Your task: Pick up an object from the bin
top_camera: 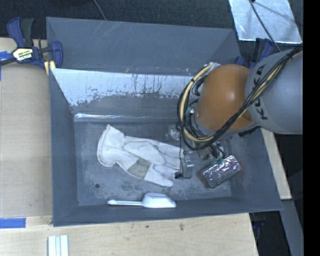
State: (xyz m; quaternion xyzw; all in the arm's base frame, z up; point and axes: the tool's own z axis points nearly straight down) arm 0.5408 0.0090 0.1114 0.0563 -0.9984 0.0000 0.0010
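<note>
A white work glove [132,154] lies flat across the middle of the bin floor, cuff to the left and fingertips to the right. My gripper [185,167] hangs low just past the glove's fingertips, its metal fingers pointing down at the floor. Right of the gripper lies a crumpled silver foil packet [221,171]. A white plastic spoon [147,201] rests along the bin's front edge, bowl to the right.
The arm with its orange cover and cable bundle comes in from the right and hides the bin's back right part. Bare floor shows at the left and back of the bin.
</note>
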